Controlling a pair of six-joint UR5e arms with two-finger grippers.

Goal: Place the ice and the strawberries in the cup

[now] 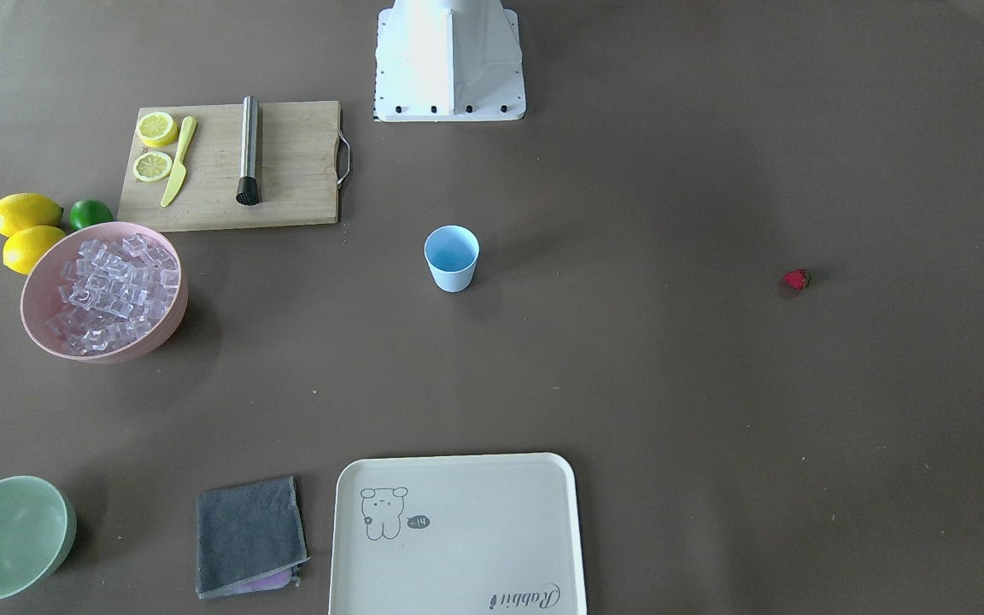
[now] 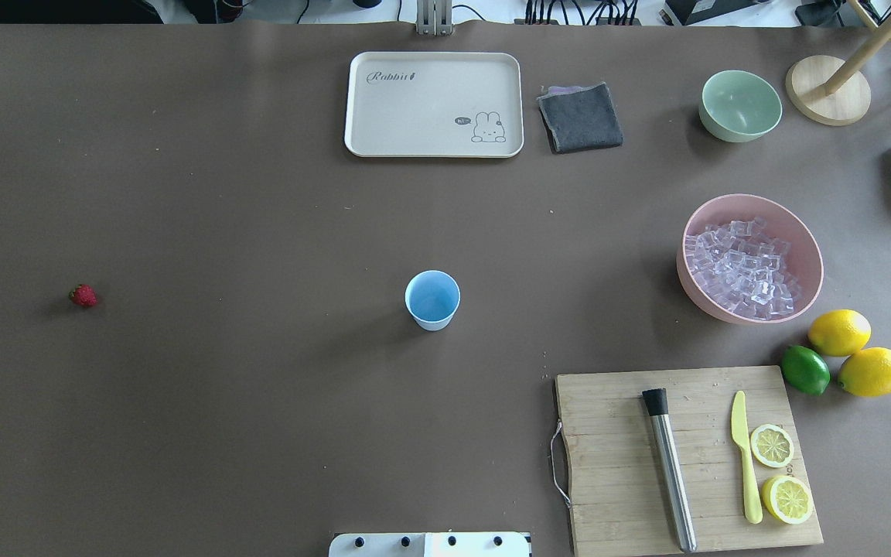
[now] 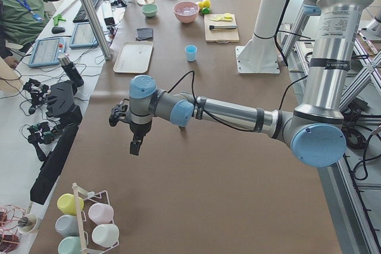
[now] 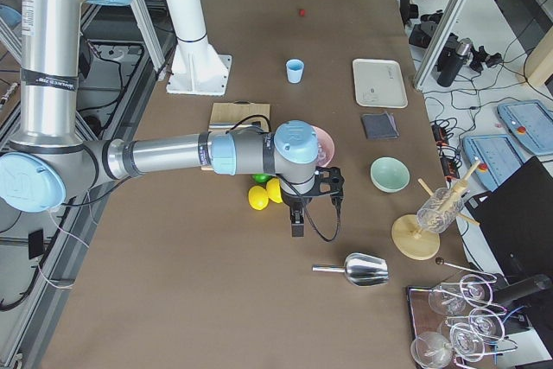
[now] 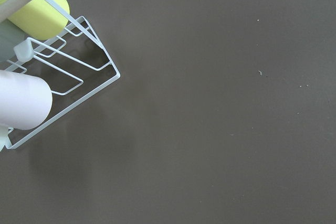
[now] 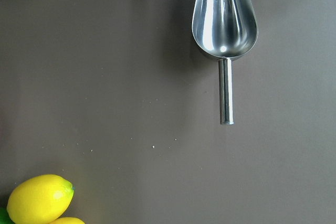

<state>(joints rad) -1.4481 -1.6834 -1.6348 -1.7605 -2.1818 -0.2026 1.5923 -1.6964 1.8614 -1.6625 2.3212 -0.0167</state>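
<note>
Cup (image 2: 432,299) upright, looks empty. Strawberry (image 2: 83,295) well apart from it, robot's left; ice (image 2: 743,267) in pink bowl (image 2: 751,205), well apart, robot's right. Berry is probably soft, so pinch lightly mid-body. Ice is likely slick, so use scoop (image 6: 224,24). Left gripper (image 3: 136,144), right gripper (image 4: 296,224): can't tell jaws' state.

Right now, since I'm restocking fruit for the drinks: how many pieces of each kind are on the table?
Whole lemons: 2
Cut lemons: 2
Lime: 1
Strawberry: 1
Total: 6
</note>
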